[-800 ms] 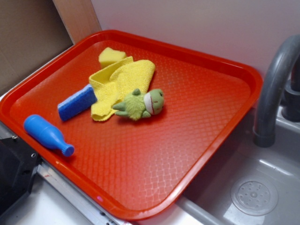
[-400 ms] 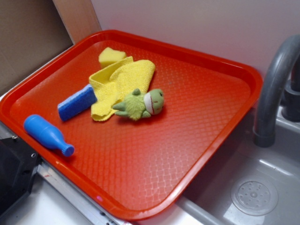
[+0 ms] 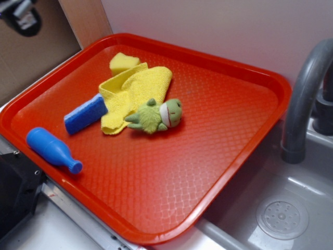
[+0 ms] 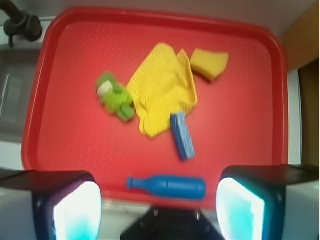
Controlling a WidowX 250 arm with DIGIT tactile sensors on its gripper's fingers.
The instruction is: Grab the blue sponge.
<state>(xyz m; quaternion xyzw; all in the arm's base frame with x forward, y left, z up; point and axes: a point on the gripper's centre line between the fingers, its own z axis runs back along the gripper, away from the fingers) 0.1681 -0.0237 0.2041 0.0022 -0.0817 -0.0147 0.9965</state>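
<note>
The blue sponge (image 3: 86,113) (image 4: 182,136) lies flat on the red tray (image 3: 218,130) (image 4: 235,130), its one end touching the yellow cloth (image 3: 132,94) (image 4: 162,95). High above the tray's near-left side hangs my gripper (image 4: 157,210), open, with nothing between its fingers. In the exterior view only a bit of the gripper (image 3: 21,15) shows at the top left corner. The sponge sits well below and ahead of the fingers, apart from them.
A smooth blue bottle toy (image 3: 52,149) (image 4: 167,186) lies by the tray's near-left rim. A green plush toy (image 3: 156,115) (image 4: 114,97) rests beside the cloth, a yellow sponge (image 3: 123,62) (image 4: 209,63) behind it. A grey faucet (image 3: 304,99) and sink (image 3: 281,213) stand right.
The gripper has come into the exterior view at the top left corner; earlier it was out of frame. Nothing on the tray has moved.
</note>
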